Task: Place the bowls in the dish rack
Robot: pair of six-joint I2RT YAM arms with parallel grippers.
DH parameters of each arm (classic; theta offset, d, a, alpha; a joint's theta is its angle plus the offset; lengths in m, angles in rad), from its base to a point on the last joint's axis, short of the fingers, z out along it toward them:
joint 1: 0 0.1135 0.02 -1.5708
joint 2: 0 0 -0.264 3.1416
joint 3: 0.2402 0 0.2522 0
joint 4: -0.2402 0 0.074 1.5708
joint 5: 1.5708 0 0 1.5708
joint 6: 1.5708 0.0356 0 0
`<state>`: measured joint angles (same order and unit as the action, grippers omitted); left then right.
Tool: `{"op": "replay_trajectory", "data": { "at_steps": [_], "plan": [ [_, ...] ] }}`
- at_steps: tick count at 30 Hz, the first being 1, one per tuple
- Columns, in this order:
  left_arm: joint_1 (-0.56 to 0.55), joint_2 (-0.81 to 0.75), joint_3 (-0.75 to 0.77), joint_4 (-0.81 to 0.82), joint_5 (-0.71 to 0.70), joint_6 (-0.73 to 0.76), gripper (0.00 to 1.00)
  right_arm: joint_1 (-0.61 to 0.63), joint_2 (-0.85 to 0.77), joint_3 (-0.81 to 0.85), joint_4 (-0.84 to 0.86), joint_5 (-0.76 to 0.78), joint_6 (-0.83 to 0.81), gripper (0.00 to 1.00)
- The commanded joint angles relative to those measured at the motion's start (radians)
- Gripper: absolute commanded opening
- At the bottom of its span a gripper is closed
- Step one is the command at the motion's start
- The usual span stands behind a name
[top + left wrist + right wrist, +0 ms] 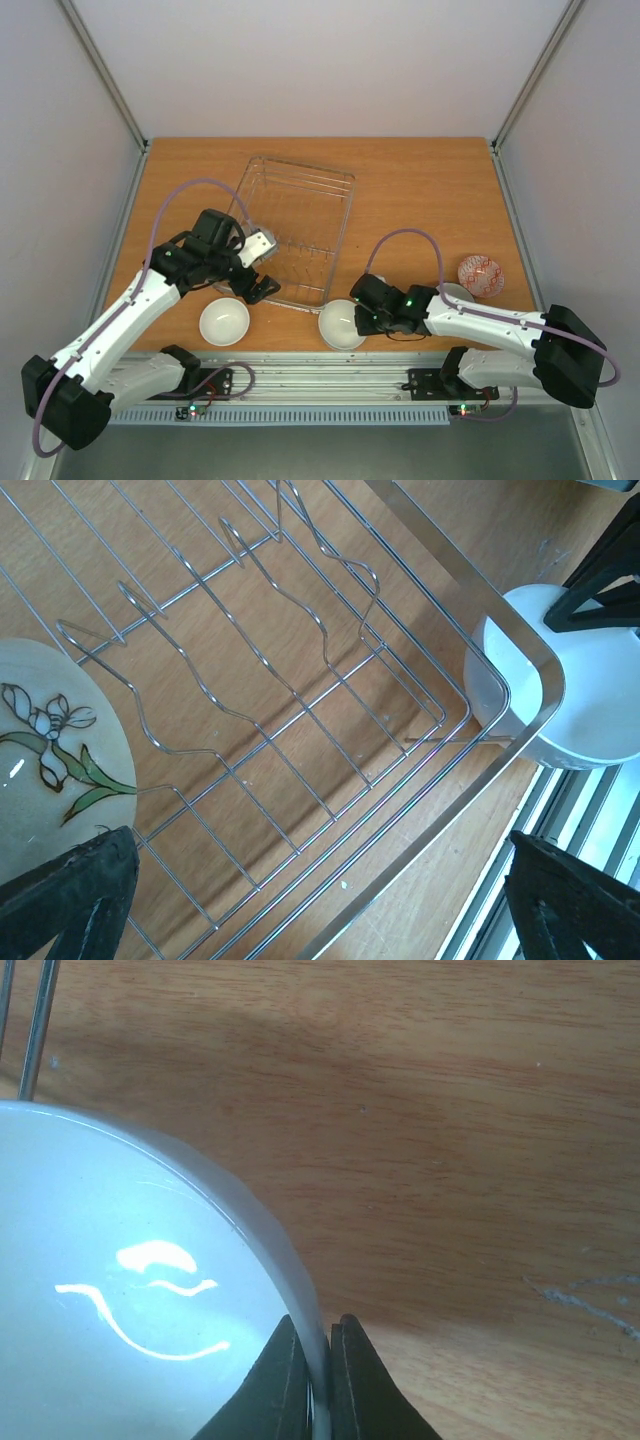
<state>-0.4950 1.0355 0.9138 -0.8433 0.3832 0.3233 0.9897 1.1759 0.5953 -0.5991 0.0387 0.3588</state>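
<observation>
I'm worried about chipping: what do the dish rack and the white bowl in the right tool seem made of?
The dish rack: thin metal wire with a flat band rim, bright and polished, judging by silvery reflections. The white bowl, pinched at its rim by the right tool: likely glazed ceramic, glossy with sharp highlights.

The wooden table (420, 180) bears the dish rack (300, 215), left white bowl (224, 322), middle white bowl (341, 325), red-patterned bowl (481, 275).
</observation>
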Motion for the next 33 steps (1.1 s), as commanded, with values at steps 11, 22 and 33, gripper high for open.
{"op": "replay_trajectory", "data": {
  "at_steps": [11, 22, 33],
  "plan": [
    [-0.004, -0.041, -0.007, 0.009, 0.12, -0.024, 0.99, 0.015, -0.425, 0.129, -0.363, 0.273, -0.045, 0.01],
    [0.003, -0.005, 0.127, -0.058, 0.185, -0.063, 0.99, 0.015, -0.252, 0.321, -0.085, 0.186, -0.247, 0.01],
    [0.027, -0.014, 0.218, -0.065, 0.433, -0.111, 0.99, 0.013, -0.054, 0.423, 0.161, 0.089, -0.342, 0.01]
  ]
}}
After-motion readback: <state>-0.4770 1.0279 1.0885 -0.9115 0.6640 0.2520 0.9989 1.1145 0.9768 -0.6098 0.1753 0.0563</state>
